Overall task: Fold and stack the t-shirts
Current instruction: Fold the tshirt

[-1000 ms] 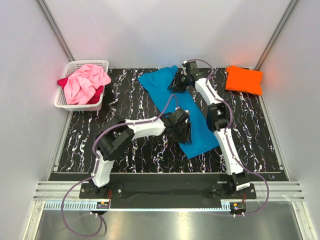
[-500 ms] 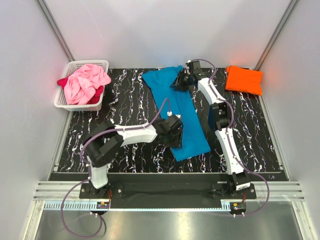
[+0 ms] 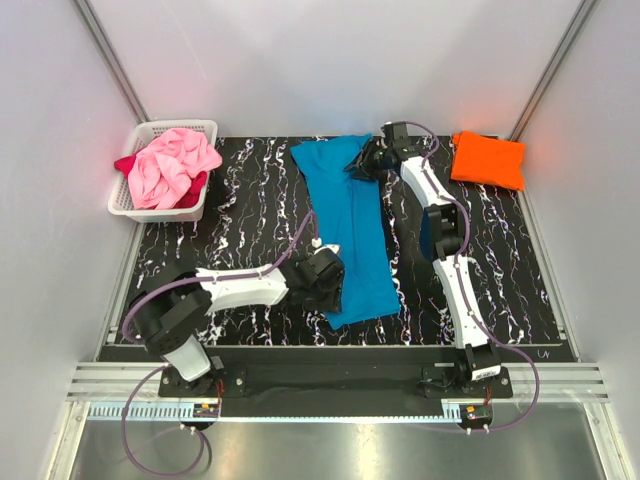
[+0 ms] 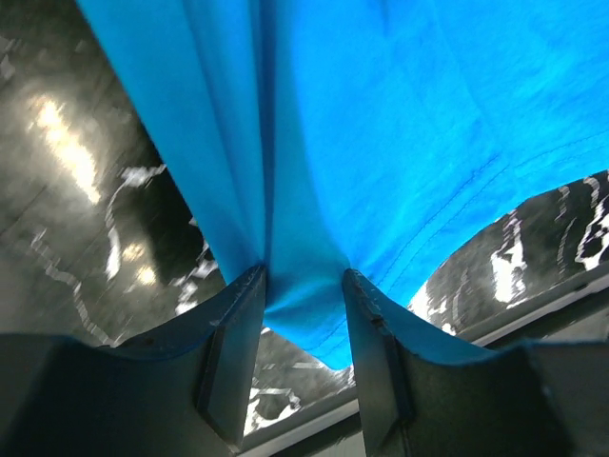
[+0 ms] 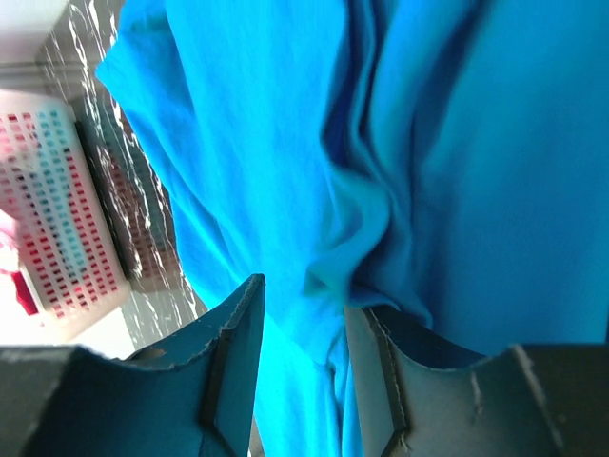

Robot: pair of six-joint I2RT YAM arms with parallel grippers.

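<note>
The turquoise t-shirt lies stretched in a long strip down the middle of the table. My left gripper is part open at its near hem; in the left wrist view the cloth bunches between my fingers. My right gripper is part open at its far end; the right wrist view shows folds of the cloth between the fingers. The orange t-shirt lies folded at the far right. The pink t-shirt is piled on the dark red one in the basket.
The white lattice basket stands at the far left of the black marbled table; it also shows in the right wrist view. Grey walls close in the table on three sides. The table's near edge shows in the left wrist view.
My left gripper has pulled the shirt's near end toward me and to the left. The right gripper shifted slightly right at the far end. The shirt turned from diagonal to nearly straight.
</note>
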